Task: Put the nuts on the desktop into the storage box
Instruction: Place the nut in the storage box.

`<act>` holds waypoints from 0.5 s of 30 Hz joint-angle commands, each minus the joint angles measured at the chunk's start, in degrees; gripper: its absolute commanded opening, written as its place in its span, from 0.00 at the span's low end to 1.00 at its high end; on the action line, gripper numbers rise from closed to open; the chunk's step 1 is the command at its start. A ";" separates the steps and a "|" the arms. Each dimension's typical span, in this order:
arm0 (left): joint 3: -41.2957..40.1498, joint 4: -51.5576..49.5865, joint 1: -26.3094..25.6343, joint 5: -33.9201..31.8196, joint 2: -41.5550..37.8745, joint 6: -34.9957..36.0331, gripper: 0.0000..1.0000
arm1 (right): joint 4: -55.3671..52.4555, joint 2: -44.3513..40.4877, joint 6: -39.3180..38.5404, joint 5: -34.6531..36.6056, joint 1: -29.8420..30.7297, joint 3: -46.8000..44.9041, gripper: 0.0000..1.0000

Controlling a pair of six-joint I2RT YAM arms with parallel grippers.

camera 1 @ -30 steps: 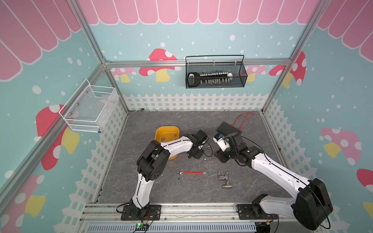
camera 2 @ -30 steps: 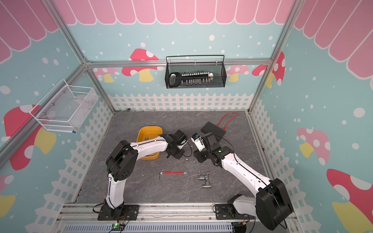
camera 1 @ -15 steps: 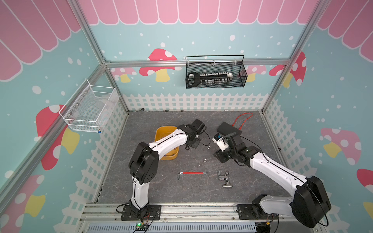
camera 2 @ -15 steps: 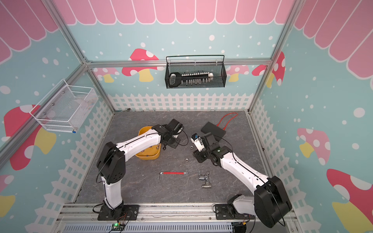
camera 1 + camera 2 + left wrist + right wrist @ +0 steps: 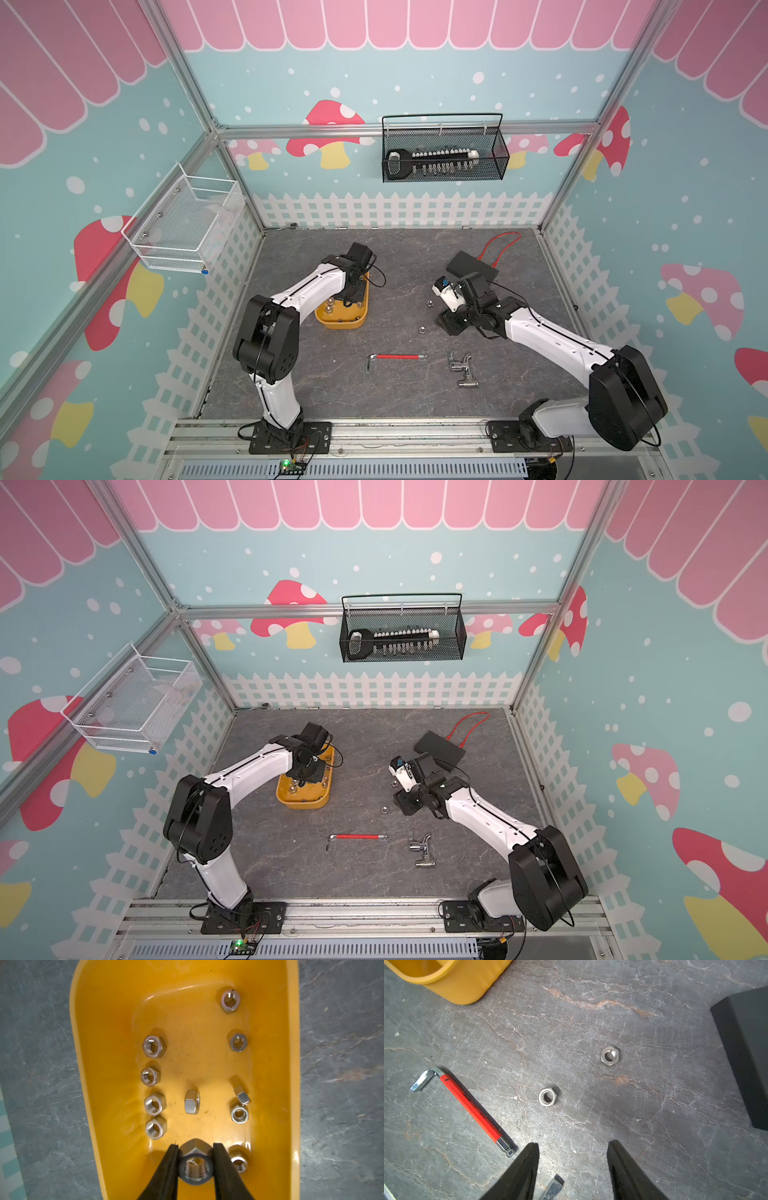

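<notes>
**Left tool pinches a nut over the tray; right tool hangs spread above two more**

Left tool (image 5: pixel 195 1145) has its black pads pressed against two opposite sides of a small shiny silver hexagonal metal nut, the held nut (image 5: pixel 196 1165). It holds this within the outline of the shallow yellow-orange plastic storage box (image 5: pixel 99 1064). Beyond the tool, about ten similar nuts (image 5: pixel 154 1046) lie on the box floor, most flat and two on edge.

Right tool (image 5: pixel 573 1143) is spread wide and empty above the dark grey marbled counter (image 5: pixel 654 1022). Ahead of it lie two loose nuts, the nearer (image 5: pixel 547 1096) and the farther (image 5: pixel 610 1056), both flat and well apart.

These nuts look hard, stiff, light and smooth, so they will likely slip unless pinched squarely across two opposite flats. Because they sit so low, the pads would need to come right down to the counter.

A red-sleeved hex key (image 5: pixel 471 1109) lies off to one side of the nearer nut. A flat black box (image 5: pixel 747 1053) stands beyond the farther one. Neither crowds a nut. Bare counter runs from both nuts to the storage box, whose low wall should be easy to clear. A low release would probably keep a nut from bouncing out.
</notes>
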 commanded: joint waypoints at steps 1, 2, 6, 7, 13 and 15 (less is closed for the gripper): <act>0.82 0.34 0.57 -1.23 -0.58 -1.21 0.49 | -0.41 -0.51 0.18 0.95 0.55 1.05 0.62; 1.09 0.41 0.57 -1.22 -0.66 -1.25 0.52 | -0.56 -0.72 0.27 1.27 0.56 0.79 0.63; 2.78 0.25 -0.19 -0.34 -1.16 -1.01 0.55 | -0.66 -1.92 1.46 3.31 0.60 0.20 0.66; 3.46 0.32 -1.09 -0.47 -1.33 -0.78 0.55 | -0.59 -2.42 1.96 4.45 0.49 0.07 0.67; 10.35 0.12 -13.14 1.16 1.22 0.81 0.55 | -0.57 -4.83 5.59 9.83 -2.17 -1.47 0.68; 13.54 0.11 -17.01 2.95 4.03 0.88 0.55 | -0.59 -5.28 6.90 11.07 -3.71 -2.27 0.68</act>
